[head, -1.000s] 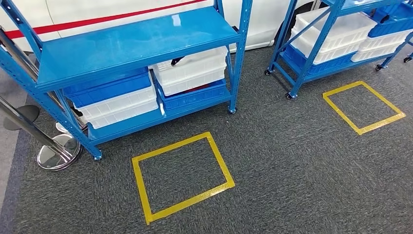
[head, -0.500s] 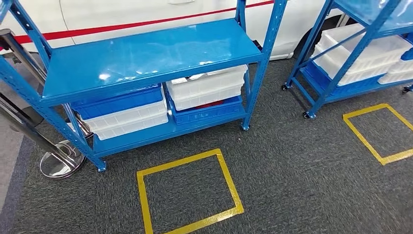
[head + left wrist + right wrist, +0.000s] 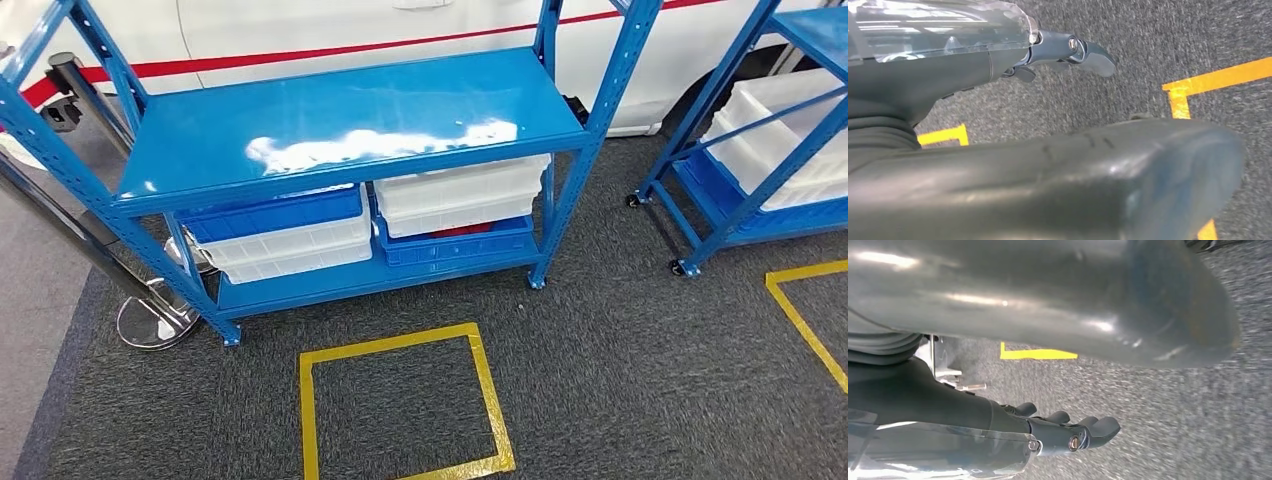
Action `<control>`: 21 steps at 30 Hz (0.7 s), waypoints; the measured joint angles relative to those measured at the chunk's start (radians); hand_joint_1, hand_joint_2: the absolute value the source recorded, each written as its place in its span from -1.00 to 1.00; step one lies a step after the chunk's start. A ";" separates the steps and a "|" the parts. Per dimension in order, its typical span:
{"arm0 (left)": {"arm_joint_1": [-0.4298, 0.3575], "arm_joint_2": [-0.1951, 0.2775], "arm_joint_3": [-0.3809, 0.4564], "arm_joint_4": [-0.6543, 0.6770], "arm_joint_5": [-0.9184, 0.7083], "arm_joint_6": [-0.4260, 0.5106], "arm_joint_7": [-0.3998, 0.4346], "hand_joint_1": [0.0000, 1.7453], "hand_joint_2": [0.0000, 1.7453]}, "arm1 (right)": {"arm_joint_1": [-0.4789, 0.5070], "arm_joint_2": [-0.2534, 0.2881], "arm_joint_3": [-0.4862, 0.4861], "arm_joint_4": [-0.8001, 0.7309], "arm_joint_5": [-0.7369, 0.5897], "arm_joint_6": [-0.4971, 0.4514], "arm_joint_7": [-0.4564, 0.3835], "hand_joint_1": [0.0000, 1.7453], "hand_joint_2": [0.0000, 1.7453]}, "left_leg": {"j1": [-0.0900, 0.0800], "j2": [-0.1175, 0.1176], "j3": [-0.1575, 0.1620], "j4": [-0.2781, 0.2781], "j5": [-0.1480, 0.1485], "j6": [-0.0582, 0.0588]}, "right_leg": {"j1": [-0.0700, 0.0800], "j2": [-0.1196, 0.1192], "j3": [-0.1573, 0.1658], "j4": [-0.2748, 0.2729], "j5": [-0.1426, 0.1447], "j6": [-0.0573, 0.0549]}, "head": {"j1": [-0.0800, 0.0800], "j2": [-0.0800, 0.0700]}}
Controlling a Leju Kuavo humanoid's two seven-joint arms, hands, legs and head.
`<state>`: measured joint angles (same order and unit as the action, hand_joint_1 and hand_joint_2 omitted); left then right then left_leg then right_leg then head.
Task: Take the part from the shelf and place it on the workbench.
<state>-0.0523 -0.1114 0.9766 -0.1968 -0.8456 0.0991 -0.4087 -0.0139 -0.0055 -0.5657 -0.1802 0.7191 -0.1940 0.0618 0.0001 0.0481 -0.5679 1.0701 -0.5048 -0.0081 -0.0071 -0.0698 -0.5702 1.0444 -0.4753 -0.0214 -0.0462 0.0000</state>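
- Two hands hang down with nothing in them: left hand (image 3: 1068,52) and right hand (image 3: 1068,432), fingers loosely apart.
- Shelf (image 3: 340,135) is far ahead of both hands; a bad step could bump it.

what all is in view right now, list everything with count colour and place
shelf racks: two, blue; one straight ahead, another at the right edge
bins: blue and white ones stacked on the near rack's bottom shelf, more white ones in the right rack; exact count unclear
red item: one, inside the blue bin at lower right of the near rack, mostly hidden
tape squares: two, yellow; one on the carpet before the near rack, one partly seen at right
posts: two, shiny metal, round bases left of the near rack
vehicle: white with a red stripe, behind the racks
carpet: dark grey
left hand: dark, holding nothing, above the carpet
right hand: dark, holding nothing, above the carpet
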 joint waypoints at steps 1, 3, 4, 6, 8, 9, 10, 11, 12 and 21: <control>-0.002 0.000 0.000 0.000 0.000 0.000 0.000 -1.00 -1.00 | 0.000 0.000 0.000 0.000 0.000 0.000 0.000 -1.00 -1.00 | -0.006 0.021 0.005 -0.027 0.007 0.008 | 0.001 -0.010 0.004 -0.001 -0.003 0.004 | 0.000 0.000; -0.002 -0.001 0.000 0.000 0.000 0.000 0.000 -1.00 -1.00 | -0.002 0.000 0.000 0.000 0.001 0.001 0.001 -1.00 -1.00 | -0.012 0.028 0.000 -0.035 0.004 0.018 | 0.004 -0.030 0.011 -0.003 -0.009 0.016 | 0.000 0.000; -0.001 -0.001 0.000 0.000 0.000 0.000 -0.001 -1.00 -1.00 | -0.004 0.000 0.000 0.000 0.001 0.002 0.001 -1.00 -1.00 | -0.010 0.018 0.003 -0.040 0.016 0.023 | 0.006 -0.042 0.015 -0.005 -0.013 0.023 | 0.000 0.000; 0.001 -0.002 0.000 0.000 0.000 0.000 -0.001 -1.00 -1.00 | -0.006 -0.001 0.000 -0.001 0.001 0.003 0.001 -1.00 -1.00 | -0.004 -0.001 0.013 -0.055 0.036 0.031 | 0.004 -0.020 0.016 0.014 -0.034 0.034 | 0.000 0.000; -0.001 -0.003 0.001 0.000 0.001 0.000 -0.001 -1.00 -1.00 | -0.005 -0.003 0.000 -0.001 -0.003 -0.004 0.001 -1.00 -1.00 | 0.000 -0.016 0.017 -0.065 0.046 0.038 | -0.001 0.035 -0.024 0.103 -0.089 0.043 | 0.001 0.000; -0.002 -0.003 0.001 0.000 0.003 0.000 -0.001 -1.00 -1.00 | -0.004 -0.003 -0.001 -0.001 -0.007 -0.008 0.000 -1.00 -1.00 | 0.000 -0.024 0.016 -0.066 0.046 0.040 | -0.003 0.052 -0.057 0.165 -0.119 0.045 | 0.000 0.000; -0.003 -0.003 0.002 0.000 0.006 -0.001 -0.001 -1.00 -1.00 | -0.004 -0.004 -0.001 -0.001 -0.012 -0.012 0.000 -1.00 -1.00 | 0.000 -0.032 0.016 -0.065 0.046 0.042 | -0.004 0.060 -0.085 0.218 -0.136 0.046 | 0.000 0.000; -0.003 -0.003 0.003 0.000 0.009 -0.003 -0.001 -1.00 -1.00 | -0.003 -0.005 -0.002 -0.001 -0.014 -0.014 -0.001 -1.00 -1.00 | 0.000 -0.039 0.018 -0.065 0.044 0.042 | -0.004 0.063 -0.103 0.247 -0.136 0.046 | 0.000 0.000; -0.003 -0.003 0.005 0.000 0.013 -0.004 -0.002 -1.00 -1.00 | -0.003 -0.005 -0.002 -0.001 -0.016 -0.014 -0.002 -1.00 -1.00 | 0.000 -0.046 0.020 -0.064 0.041 0.042 | -0.005 0.064 -0.102 0.235 -0.113 0.046 | 0.000 0.000; 0.000 -0.005 0.019 0.001 0.020 -0.015 -0.003 -1.00 -1.00 | -0.005 -0.008 -0.002 -0.001 -0.016 -0.006 -0.006 -1.00 -1.00 | -0.005 -0.063 0.036 -0.050 0.006 0.003 | -0.004 0.070 0.004 -0.010 -0.006 0.014 | 0.000 0.000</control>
